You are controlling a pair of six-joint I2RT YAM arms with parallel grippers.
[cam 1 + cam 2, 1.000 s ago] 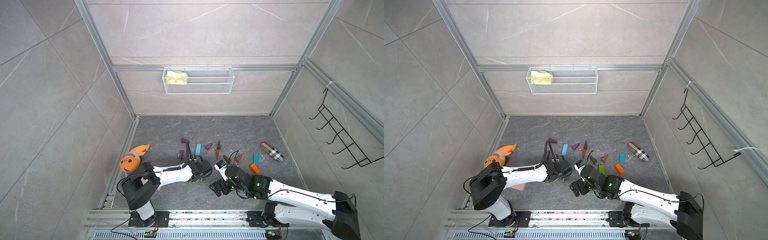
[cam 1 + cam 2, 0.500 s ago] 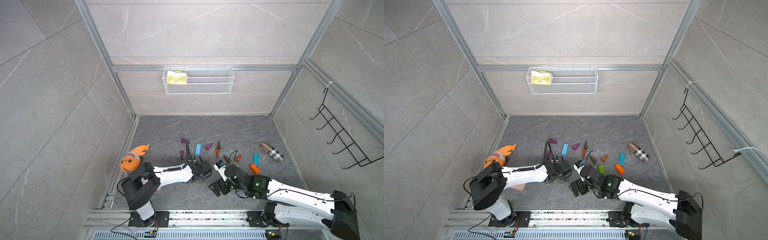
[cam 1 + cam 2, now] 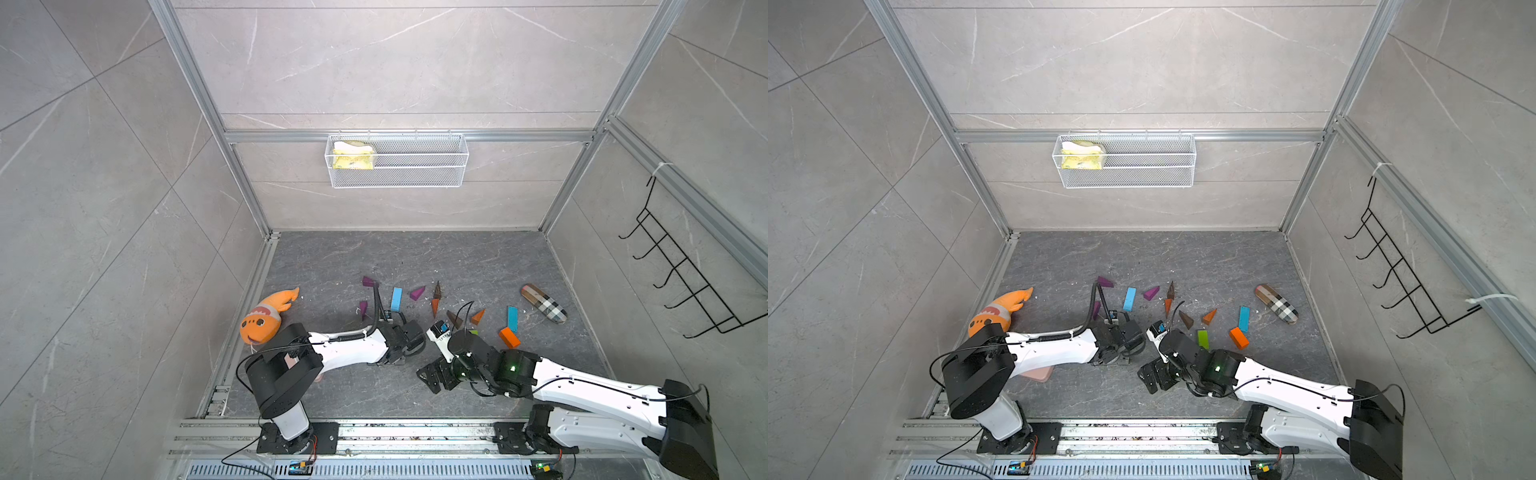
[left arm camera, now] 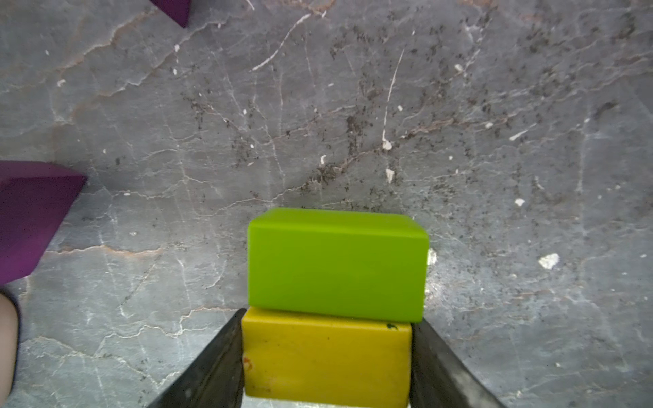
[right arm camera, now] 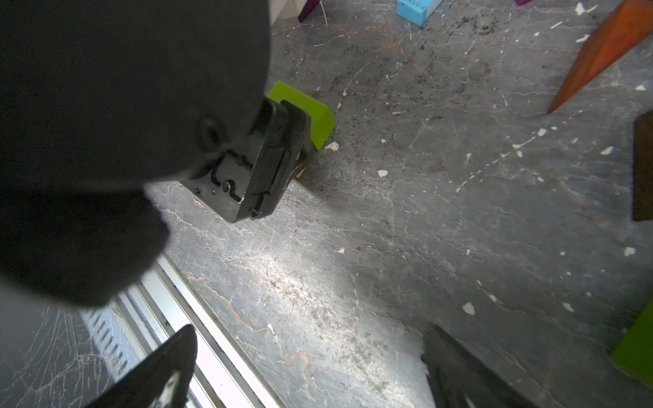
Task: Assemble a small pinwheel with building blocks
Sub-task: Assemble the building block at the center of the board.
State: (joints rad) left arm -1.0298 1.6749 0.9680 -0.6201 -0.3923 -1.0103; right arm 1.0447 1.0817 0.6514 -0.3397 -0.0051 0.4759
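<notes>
The yellow brick (image 4: pixel 327 356) rests on the grey counter (image 4: pixel 353 106), one side touching a green brick (image 4: pixel 337 265). The left end effector (image 4: pixel 328 316) pinches the yellow brick by its two ends. Nearby, the right end effector (image 5: pixel 307 333) hangs spread wide over bare counter, holding nothing.

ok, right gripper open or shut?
Open. On the right gripper, the fingers stand wide apart, only floor between them.
</notes>
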